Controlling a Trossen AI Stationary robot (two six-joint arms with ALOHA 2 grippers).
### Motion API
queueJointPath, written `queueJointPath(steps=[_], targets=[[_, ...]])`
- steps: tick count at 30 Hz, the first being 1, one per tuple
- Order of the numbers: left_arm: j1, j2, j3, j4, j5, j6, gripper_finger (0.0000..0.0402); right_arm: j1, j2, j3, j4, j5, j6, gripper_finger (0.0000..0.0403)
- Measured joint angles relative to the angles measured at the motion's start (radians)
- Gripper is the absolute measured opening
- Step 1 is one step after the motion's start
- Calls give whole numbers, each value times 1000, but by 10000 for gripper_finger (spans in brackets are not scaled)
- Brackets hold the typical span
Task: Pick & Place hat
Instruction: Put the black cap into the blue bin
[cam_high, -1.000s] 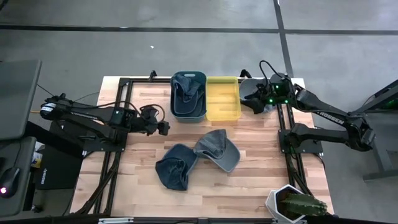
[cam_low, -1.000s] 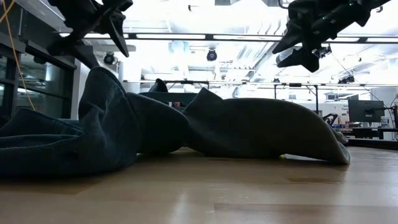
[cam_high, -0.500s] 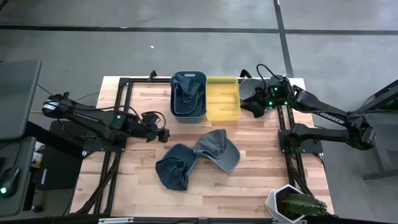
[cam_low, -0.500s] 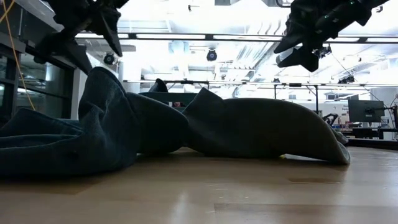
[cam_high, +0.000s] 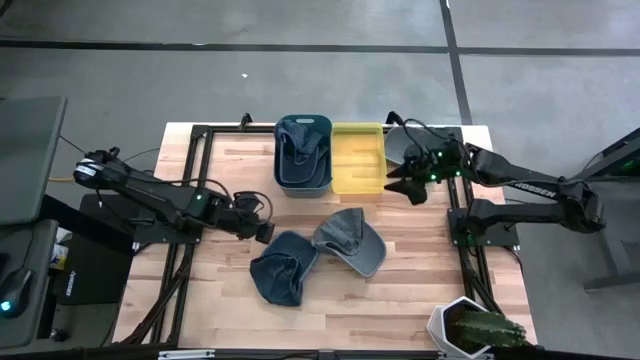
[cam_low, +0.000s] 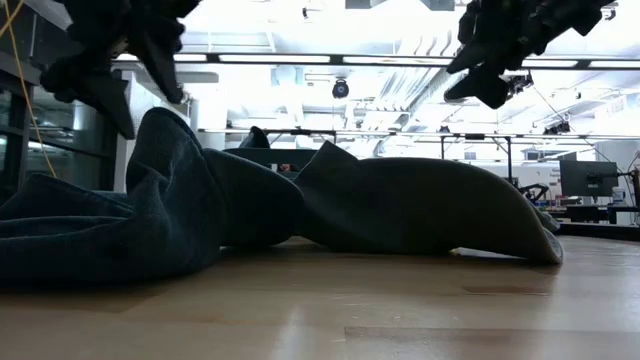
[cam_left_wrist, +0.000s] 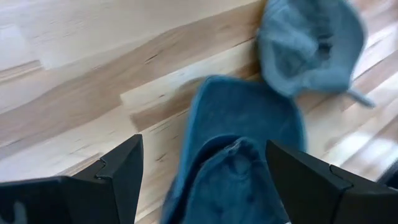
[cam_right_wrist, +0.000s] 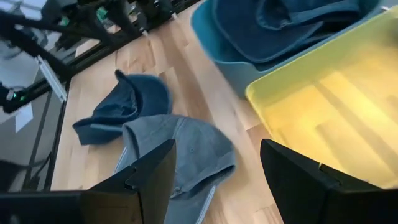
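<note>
A dark blue hat (cam_high: 283, 266) lies crumpled on the wooden table, touching a grey hat (cam_high: 350, 241) on its right. In the low view the blue hat (cam_low: 130, 215) is on the left and the grey hat (cam_low: 420, 205) on the right. My left gripper (cam_high: 264, 232) is open and hovers just left of the blue hat. In the left wrist view its fingers stand either side of the blue hat (cam_left_wrist: 236, 143), apart from it. My right gripper (cam_high: 400, 186) is open, raised beside the yellow bin (cam_high: 358, 158). Its wrist view shows both the grey hat (cam_right_wrist: 180, 152) and the blue hat (cam_right_wrist: 127, 102).
A blue bin (cam_high: 303, 152) at the far side holds another blue hat (cam_high: 300, 140), and the yellow bin sits right beside it. A white pot with a plant (cam_high: 470, 330) stands at the near right corner. Black frame rails (cam_high: 190, 250) run along both sides of the table.
My left gripper has moved toward the table's near edge and down, closing in on the blue hat. My right gripper has shifted a little toward the near edge, along the yellow bin. The hats have stayed put.
</note>
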Motion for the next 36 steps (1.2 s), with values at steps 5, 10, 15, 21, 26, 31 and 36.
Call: queueJointPath(steps=[5,10,15,21,26,31,36], targets=[[-67,-1,0,-83,-33,-51,280,122,0,0,0,98,8,229],[-137,-2,0,-100,-34,-59,280,263,6,0,24,239,32,229],[-230,-2,0,-136,-46,-101,280,407,46,2,123,376,49,229],[-383,-2,0,-205,-102,-215,280,536,154,2,270,487,61,229],[-490,-2,0,-206,-163,-309,280,596,260,2,434,509,94,229],[-580,-2,0,-220,-250,-394,280,663,381,2,587,530,23,229],[-634,5,-5,-233,-284,-470,280,734,511,2,658,547,-149,229]])
